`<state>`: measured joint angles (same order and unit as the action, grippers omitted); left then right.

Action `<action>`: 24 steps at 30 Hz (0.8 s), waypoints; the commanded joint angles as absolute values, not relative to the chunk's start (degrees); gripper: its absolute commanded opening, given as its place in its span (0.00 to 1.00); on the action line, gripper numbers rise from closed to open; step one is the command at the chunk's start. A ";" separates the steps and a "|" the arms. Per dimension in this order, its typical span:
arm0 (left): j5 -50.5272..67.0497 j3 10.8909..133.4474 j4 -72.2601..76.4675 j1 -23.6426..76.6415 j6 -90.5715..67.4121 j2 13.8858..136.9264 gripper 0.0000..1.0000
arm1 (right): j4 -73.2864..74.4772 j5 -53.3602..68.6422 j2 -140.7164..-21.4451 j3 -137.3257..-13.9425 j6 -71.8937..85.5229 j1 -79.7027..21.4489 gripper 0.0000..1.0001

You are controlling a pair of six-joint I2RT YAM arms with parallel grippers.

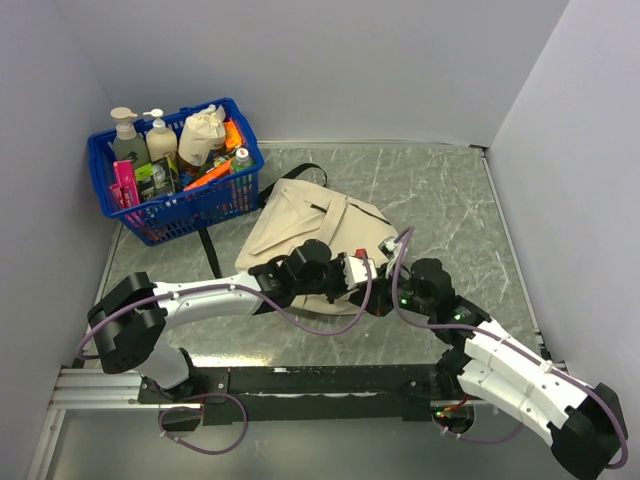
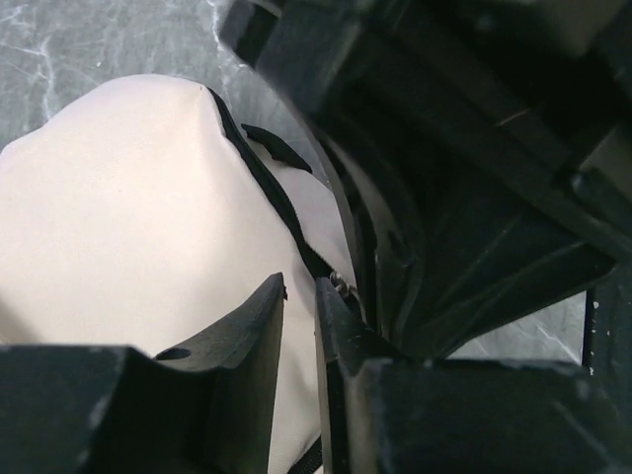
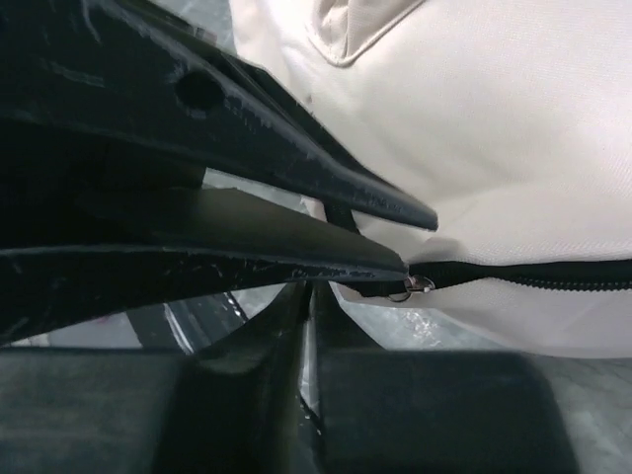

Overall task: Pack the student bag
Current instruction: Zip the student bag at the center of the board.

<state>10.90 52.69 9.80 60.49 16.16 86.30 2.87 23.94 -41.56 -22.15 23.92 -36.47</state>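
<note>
Left fingers closing at student bag (image 3: 494,128) zipper pull (image 3: 413,286); right fingers nearly shut (grip unclear).

The left gripper (image 2: 299,291) and the right gripper (image 3: 308,296) meet tip to tip, each blocking the other's inner side. Beneath both claws lies the large cream-beige fabric backpack (image 1: 300,225), its black zipper (image 3: 533,275) right at their tips. Beyond the right claw the grey marble tabletop (image 1: 440,190) lies bare. Far beyond and left of the left claw stands a filled blue plastic basket (image 1: 150,215).

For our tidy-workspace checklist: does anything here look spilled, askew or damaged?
Nothing stands out. The student bag lies flat and intact; the blue basket stands upright with its bottles inside.
</note>
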 commanded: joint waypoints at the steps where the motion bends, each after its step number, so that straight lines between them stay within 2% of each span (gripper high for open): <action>1: 14.15 53.96 7.75 59.42 14.86 85.35 0.21 | 7.19 20.86 -38.51 -26.45 21.89 -35.87 0.27; 4: 15.90 54.05 3.28 57.22 13.80 83.59 0.16 | 8.25 18.55 -35.51 -27.77 23.89 -30.60 0.59; 9: 23.88 61.14 -10.60 51.08 15.73 83.49 0.09 | 9.14 20.82 -37.00 -28.57 27.33 -20.58 0.67; 10: 25.47 62.82 -13.33 50.28 16.69 83.67 0.10 | 8.79 21.61 -37.44 -28.65 28.03 -19.09 0.73; 14: 31.63 67.76 -20.13 48.69 20.04 83.67 0.11 | 7.39 23.20 -40.16 -27.87 30.58 -15.83 0.76; 20: 36.56 63.38 -10.38 51.41 18.27 83.32 0.15 | 5.45 26.37 -42.18 -26.80 32.43 -12.57 0.76; 23: 38.05 62.40 -9.31 52.03 19.85 84.28 0.19 | 5.36 27.24 -44.29 -27.07 31.99 -11.69 0.75; 24: 38.58 62.49 -10.62 52.03 20.21 84.81 0.25 | 4.75 27.77 -44.64 -26.90 32.17 -10.91 0.75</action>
